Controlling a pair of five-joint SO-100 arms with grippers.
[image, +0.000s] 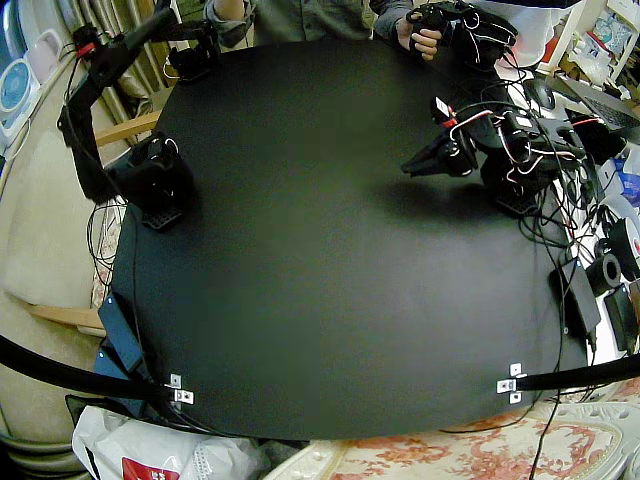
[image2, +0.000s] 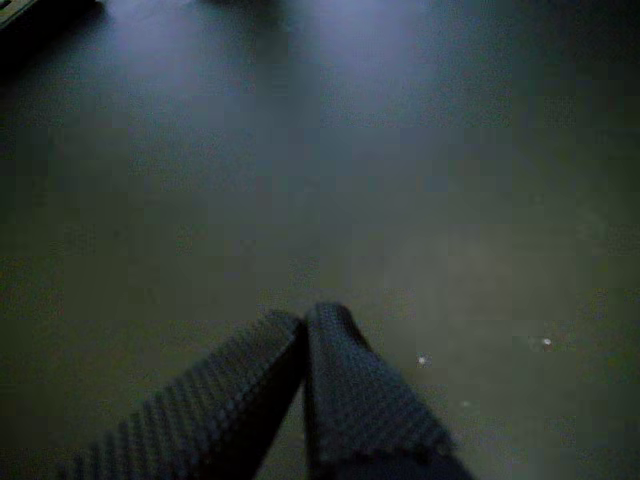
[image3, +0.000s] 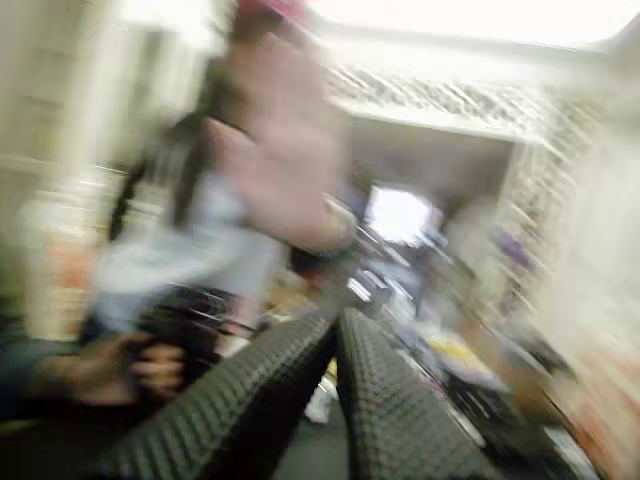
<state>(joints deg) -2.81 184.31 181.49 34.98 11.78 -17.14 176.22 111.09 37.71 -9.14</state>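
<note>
Knurled black pads fill the bottom of a wrist view, where the left gripper (image2: 306, 318) has its jaws pressed together, tips touching, with nothing between them. Each finger is a tapered wedge covered in a fine diamond grid. Just beyond the tips lies the surface (image2: 330, 170), a matte black sheet, smooth and dull, with a few pale specks (image2: 421, 360) at the lower right.

Seen from the fixed view, the same gripper (image: 408, 170) hangs low over the right half of the sheet, its dark beak pointing toward the centre of the frame and throwing a soft shadow beneath it. Red, white and black wires (image: 500, 130) loop over the left arm (image: 520, 150) behind it.

Another wrist view is badly blurred. The right gripper (image3: 337, 322) shows the same grid-textured fingers drawn close, only a thin dark seam between them, and they grip nothing. Behind them are a smeared person (image3: 180, 260) and bright room clutter.

At the upper left of the fixed view the right arm (image: 90, 70) rises from a blocky black base (image: 155, 185) and bends high above the sheet.

Two small metal brackets (image: 178, 388) pin black straps at the near edge. A white plastic bag (image: 150, 450) and a floral cloth (image: 430, 455) lie below.
</note>
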